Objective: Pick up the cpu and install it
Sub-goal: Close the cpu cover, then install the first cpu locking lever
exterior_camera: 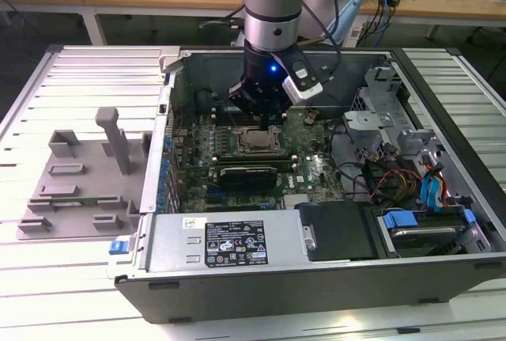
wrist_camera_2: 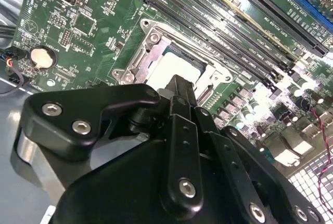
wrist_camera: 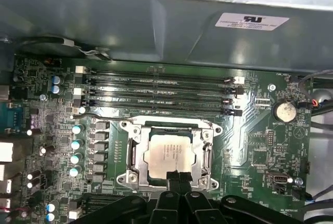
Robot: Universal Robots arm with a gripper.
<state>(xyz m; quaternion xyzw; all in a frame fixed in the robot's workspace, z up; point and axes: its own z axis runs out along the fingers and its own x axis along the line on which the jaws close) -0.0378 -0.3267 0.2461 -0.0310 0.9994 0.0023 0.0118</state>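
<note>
Since the cpu (wrist_camera: 169,154) lay flat inside the socket frame (wrist_camera: 134,154) on the motherboard (wrist_camera: 255,146), we judged that everything turned on one relation. The gripper (wrist_camera: 177,176) stood straight above the socket, its fingertips drawn together with no gap that we could see and nothing held between them. They were over the chip itself, with memory slots on both sides of the socket. Under the fingertips the square cpu stretched across the socket, with no long axis to favour. We could not tell whether the tips pressed on it or only hovered.
</note>
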